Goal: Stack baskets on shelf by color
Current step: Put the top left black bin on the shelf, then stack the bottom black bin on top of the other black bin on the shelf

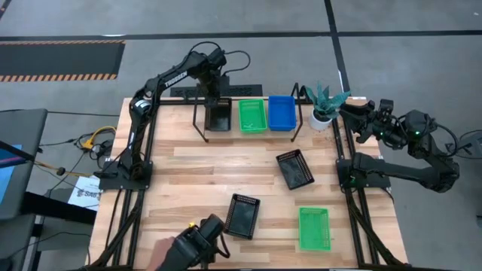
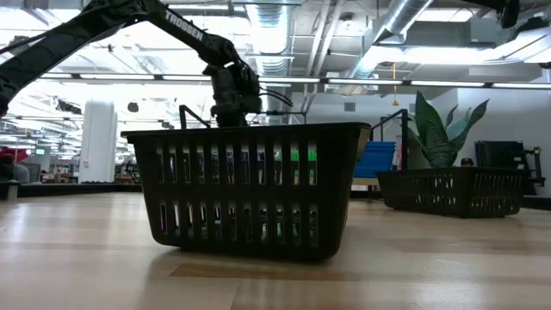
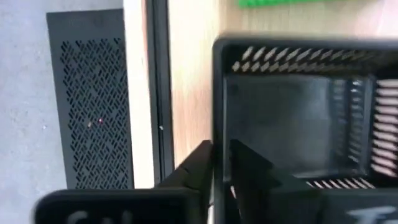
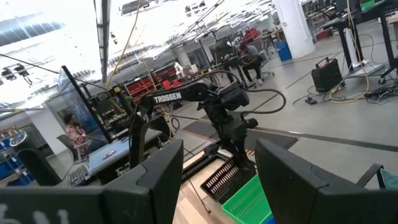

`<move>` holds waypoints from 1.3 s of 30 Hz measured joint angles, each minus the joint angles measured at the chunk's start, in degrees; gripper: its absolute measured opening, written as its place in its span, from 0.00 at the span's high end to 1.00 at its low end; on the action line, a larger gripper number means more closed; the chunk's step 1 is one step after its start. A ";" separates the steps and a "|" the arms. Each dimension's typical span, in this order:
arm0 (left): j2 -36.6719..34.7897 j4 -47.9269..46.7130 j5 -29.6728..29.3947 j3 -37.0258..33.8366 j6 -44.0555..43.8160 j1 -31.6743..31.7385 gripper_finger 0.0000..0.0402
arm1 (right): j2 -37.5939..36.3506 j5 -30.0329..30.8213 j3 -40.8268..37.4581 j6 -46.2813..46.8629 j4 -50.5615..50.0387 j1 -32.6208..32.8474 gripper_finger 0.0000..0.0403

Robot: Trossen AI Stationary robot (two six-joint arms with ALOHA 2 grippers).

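The shelf [image 1: 271, 129] stands at the table's far edge. On its plank sit a green basket [image 1: 252, 115] in the middle and a blue basket [image 1: 282, 111] at the right end. A black basket [image 1: 218, 115] is at the shelf's left end, with my left gripper [image 1: 216, 100] shut on it from the far side. Two more black baskets [image 1: 295, 168] [image 1: 242, 214] and a green basket [image 1: 314, 228] lie flat on the tabletop. My right gripper [image 4: 217, 180] is open and waits off the table's far right corner, touching nothing. My left gripper holds the black basket by its far wall [image 3: 219, 124], one finger [image 3: 252, 168] inside the basket and the other finger [image 3: 196, 165] outside. It comes from above and from the far side. The basket is level and opens upward; whether its bottom rests on the plank I cannot tell.
A white pot with a plant [image 1: 324, 109] stands just right of the shelf. A dark device [image 1: 197, 245] sits at the table's near edge beside the near black basket [image 2: 250, 189]. Bare wood lies on the table's left half and between the shelf and the loose baskets.
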 joint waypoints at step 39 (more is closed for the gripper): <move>-9.07 -16.02 2.10 17.28 -38.74 -31.15 0.50 | 0.02 -4.77 0.00 8.20 -16.92 0.04 0.44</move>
